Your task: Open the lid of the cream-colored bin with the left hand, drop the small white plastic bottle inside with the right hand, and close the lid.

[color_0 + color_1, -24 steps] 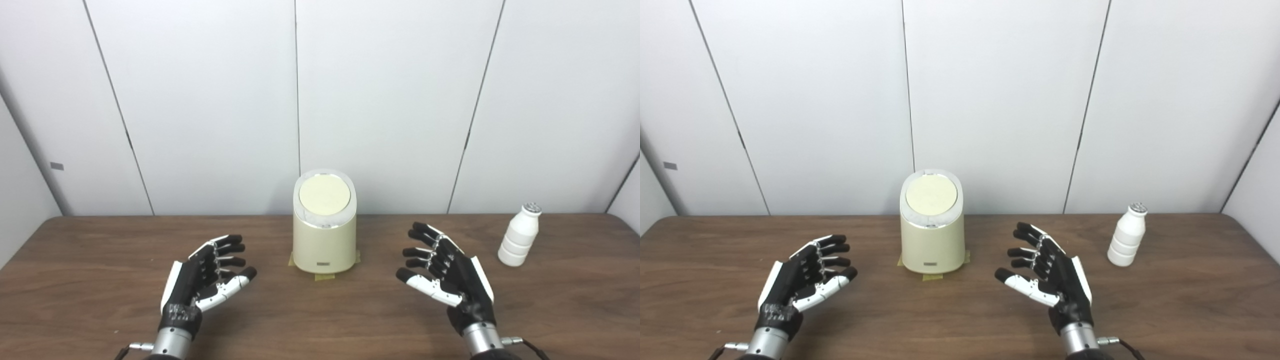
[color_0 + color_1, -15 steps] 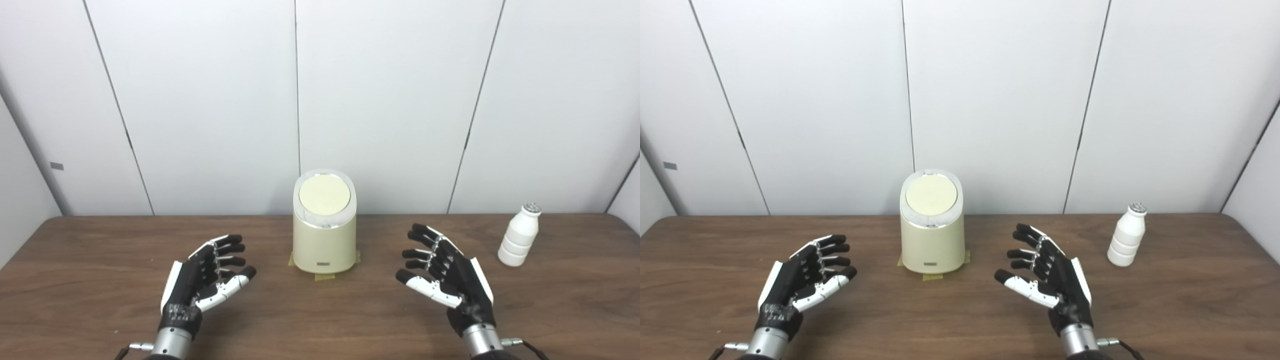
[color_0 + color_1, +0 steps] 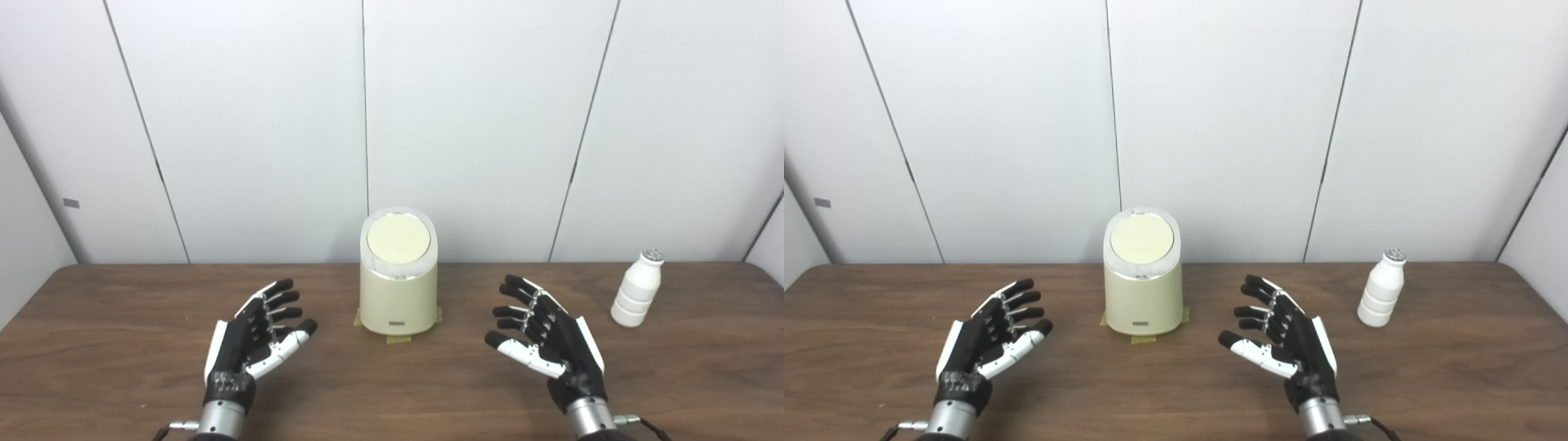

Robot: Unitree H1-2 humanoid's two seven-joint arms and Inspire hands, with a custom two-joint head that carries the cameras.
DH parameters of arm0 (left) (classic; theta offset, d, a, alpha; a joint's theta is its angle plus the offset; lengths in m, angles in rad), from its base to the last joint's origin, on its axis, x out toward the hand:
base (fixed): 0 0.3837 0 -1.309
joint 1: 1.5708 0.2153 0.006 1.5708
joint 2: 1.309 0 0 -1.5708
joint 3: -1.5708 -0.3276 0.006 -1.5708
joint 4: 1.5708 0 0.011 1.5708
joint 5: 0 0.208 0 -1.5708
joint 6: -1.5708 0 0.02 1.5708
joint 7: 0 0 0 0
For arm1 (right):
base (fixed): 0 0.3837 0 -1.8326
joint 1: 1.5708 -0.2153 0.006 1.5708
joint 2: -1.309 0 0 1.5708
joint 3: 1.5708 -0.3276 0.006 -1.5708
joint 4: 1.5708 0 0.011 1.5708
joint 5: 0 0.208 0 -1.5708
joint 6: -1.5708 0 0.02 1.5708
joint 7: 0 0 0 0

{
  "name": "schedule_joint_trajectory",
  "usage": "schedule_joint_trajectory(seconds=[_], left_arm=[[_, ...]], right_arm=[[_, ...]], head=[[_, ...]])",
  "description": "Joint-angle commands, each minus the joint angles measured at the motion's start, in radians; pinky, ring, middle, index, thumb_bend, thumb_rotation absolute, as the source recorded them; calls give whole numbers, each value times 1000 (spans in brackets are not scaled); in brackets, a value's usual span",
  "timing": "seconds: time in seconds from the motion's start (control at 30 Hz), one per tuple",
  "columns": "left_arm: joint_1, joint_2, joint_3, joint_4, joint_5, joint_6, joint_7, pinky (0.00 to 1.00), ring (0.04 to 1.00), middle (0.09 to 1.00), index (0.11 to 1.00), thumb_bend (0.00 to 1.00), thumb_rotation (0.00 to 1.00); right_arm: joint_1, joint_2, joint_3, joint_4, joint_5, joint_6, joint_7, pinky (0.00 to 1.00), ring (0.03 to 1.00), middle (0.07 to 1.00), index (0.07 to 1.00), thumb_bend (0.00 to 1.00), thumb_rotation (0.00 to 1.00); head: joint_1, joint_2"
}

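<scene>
The bin [image 3: 398, 282] stands upright at the middle of the table [image 3: 122, 343], near the far edge, with its round lid [image 3: 398, 238] down flat on top. Strips of yellow tape [image 3: 397, 337] show under its base. The bottle [image 3: 637, 288] stands upright well off to the right of the bin, cap up, touched by nothing. My left hand [image 3: 257, 334] hovers over the table to the left of the bin, fingers spread apart and holding nothing. My right hand [image 3: 545, 334] hovers between bin and bottle, also spread and empty, palm turned inward.
</scene>
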Motion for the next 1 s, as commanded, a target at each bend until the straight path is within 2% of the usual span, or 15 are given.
schedule_joint_trajectory(seconds=[0.0,0.13,0.27,0.37,0.43,0.5,0.6,0.73,0.87,0.97], left_arm=[[-109,16,-12,-47,46,-11,14,663,810,845,852,746,328],[-190,28,-31,-30,109,15,23,826,856,862,863,798,381],[-278,26,-42,1,109,57,8,877,886,894,933,815,381],[-333,16,-50,18,105,110,4,899,934,939,988,809,335],[-376,6,-59,41,116,131,14,950,981,974,998,819,288],[-412,5,-76,79,141,116,24,960,996,995,1000,836,273],[-462,6,-107,142,193,100,43,900,1000,1000,1000,874,281],[-517,9,-136,210,255,72,80,991,1000,1000,1000,886,257],[-554,20,-156,276,301,57,100,976,1000,1000,1000,873,243],[-568,23,-167,310,333,51,115,962,1000,1000,1000,888,223]], right_arm=[[-41,-4,-1,-11,4,-36,5,576,646,788,779,852,233],[-47,-2,-4,-2,6,-46,2,581,651,787,776,869,240],[-49,-4,-2,6,4,-47,5,586,646,784,776,867,237],[-51,-6,-3,13,9,-52,8,590,644,786,773,865,243],[-51,-6,-3,13,12,-54,11,587,646,788,776,863,243],[-49,-4,-2,9,10,-52,10,584,647,791,778,858,239],[-47,-4,1,2,1,-45,6,598,644,784,774,852,239],[-48,1,0,-1,10,-40,7,592,649,789,771,852,227],[-47,3,3,-2,6,-38,7,574,645,791,771,850,229],[-49,3,2,1,7,-41,6,599,638,790,769,848,225]], head=[[-2,0],[-2,-3],[1,-6],[2,-7],[3,-8],[3,-8],[1,-8],[1,-7],[-3,-5],[-5,-3]])
